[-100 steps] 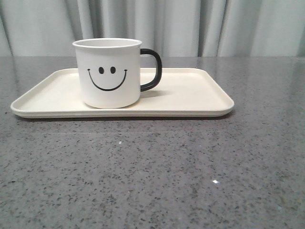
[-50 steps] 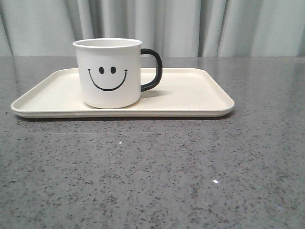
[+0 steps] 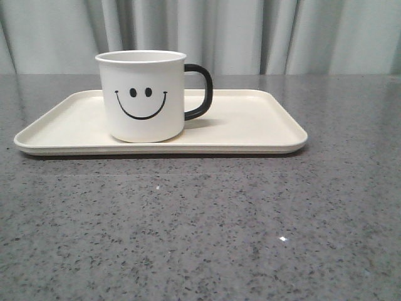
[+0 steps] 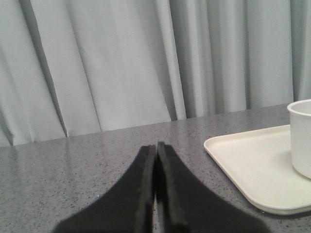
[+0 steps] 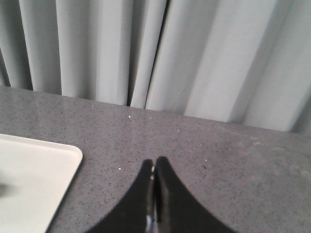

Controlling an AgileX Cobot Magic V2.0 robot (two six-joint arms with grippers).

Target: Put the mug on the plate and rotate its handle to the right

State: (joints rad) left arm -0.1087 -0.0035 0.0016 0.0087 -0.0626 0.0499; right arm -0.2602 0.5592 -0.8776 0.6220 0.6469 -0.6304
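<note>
The white mug (image 3: 143,97) with a black smiley face stands upright on the left half of the cream plate (image 3: 250,128). Its black handle (image 3: 200,91) points to the right in the front view. Neither arm appears in the front view. My left gripper (image 4: 156,148) is shut with nothing between its fingers, hovering over bare table to the left of the plate (image 4: 252,165); the mug's edge (image 4: 302,138) shows there. My right gripper (image 5: 155,162) is also shut and empty, over the table to the right of the plate (image 5: 29,179).
The grey speckled table (image 3: 200,232) stretches in front of and around the plate. A pale pleated curtain (image 3: 250,34) hangs behind the table's far edge.
</note>
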